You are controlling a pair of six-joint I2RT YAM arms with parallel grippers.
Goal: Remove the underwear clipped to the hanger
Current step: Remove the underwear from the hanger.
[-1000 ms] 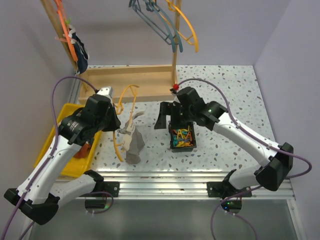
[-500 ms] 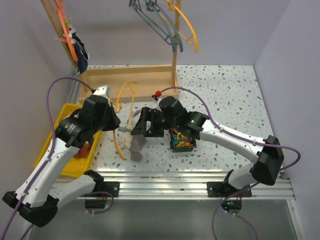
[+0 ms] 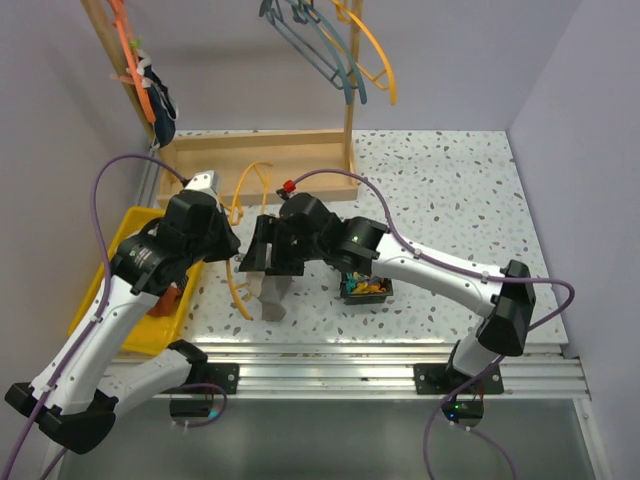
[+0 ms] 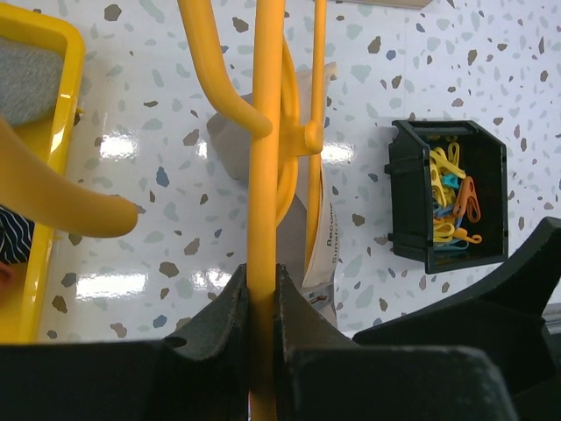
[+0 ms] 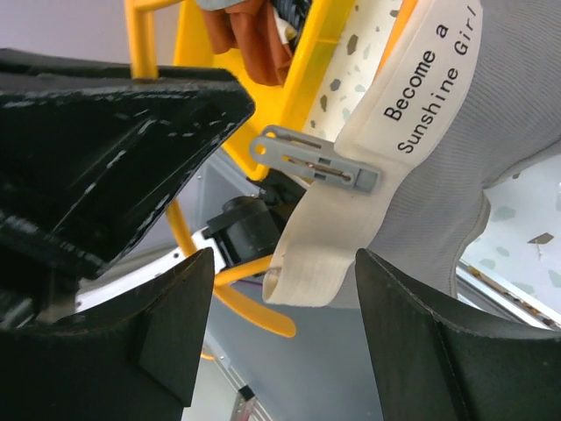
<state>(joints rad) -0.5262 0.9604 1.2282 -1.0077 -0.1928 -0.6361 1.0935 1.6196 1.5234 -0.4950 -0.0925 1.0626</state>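
Observation:
My left gripper (image 3: 237, 256) is shut on the rod of a yellow hanger (image 4: 264, 132) and holds it above the table. Grey underwear (image 3: 271, 297) with a cream waistband (image 5: 412, 83) hangs from the hanger, held by a grey clip (image 5: 316, 164). My right gripper (image 5: 285, 329) is open, its fingers (image 5: 171, 324) on either side of the waistband's lower end, just below the clip. In the top view the right gripper (image 3: 259, 262) sits right beside the left one. Navy underwear (image 3: 162, 103) hangs on an orange hanger at the back left.
A black bin (image 3: 366, 284) of coloured clips stands right of the hanger. A yellow tray (image 3: 128, 318) at the left holds grey, navy and rust-brown cloth (image 3: 166, 299). A wooden rack (image 3: 255, 160) stands behind, with more hangers (image 3: 340, 50) above.
My right arm has swung left from over the black bin to the hanger and the grey underwear. The left gripper has kept hold of the hanger and barely moved.

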